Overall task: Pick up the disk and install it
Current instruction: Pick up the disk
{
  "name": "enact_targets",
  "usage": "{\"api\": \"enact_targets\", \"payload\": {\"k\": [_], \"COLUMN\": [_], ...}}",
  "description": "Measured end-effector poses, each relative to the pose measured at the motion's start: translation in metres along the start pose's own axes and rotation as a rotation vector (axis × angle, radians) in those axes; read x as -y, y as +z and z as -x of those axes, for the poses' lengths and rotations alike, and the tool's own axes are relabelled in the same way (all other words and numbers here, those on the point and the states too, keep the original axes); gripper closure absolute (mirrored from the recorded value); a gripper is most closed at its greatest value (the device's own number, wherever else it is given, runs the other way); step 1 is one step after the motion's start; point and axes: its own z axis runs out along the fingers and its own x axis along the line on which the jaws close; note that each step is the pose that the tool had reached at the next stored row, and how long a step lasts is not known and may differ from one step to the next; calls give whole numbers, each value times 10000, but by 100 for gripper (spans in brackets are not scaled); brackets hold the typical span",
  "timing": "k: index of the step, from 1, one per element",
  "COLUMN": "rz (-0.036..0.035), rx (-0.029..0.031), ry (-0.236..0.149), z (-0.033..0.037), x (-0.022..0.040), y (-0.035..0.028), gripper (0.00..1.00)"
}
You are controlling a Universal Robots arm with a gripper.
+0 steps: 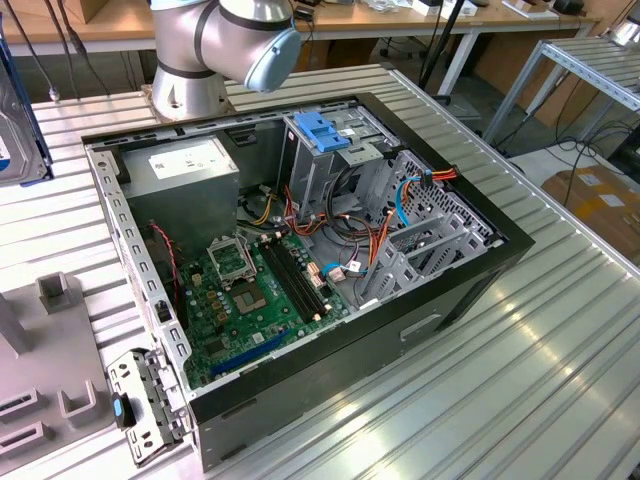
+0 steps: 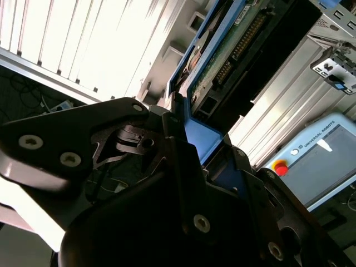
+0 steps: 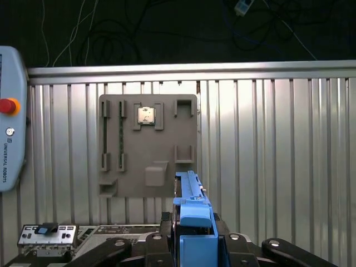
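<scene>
We look steeply down into the computer case (image 1: pixel 300 250); both wrist views, hugging the gripper (image 3: pixel 194 242), share the teach pendant (image 3: pixel 11 128)

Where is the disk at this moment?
The disk is clamped in the gripper in both wrist views; it sits at the exterior view's left edge, well apart from the open computer case.

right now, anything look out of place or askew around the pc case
A perforated metal bracket with a blue tab juts out askew at the corner of the case; whether it's attached is unclear. Nothing else stands out.
</scene>
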Motion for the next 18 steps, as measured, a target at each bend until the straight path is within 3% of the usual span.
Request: {"api": "enact_targets", "payload": {"k": [18], "rz": [0], "rx": [0], "ry": [1], "z": [0], "x": [62], "y": [0], "gripper": [63]}}
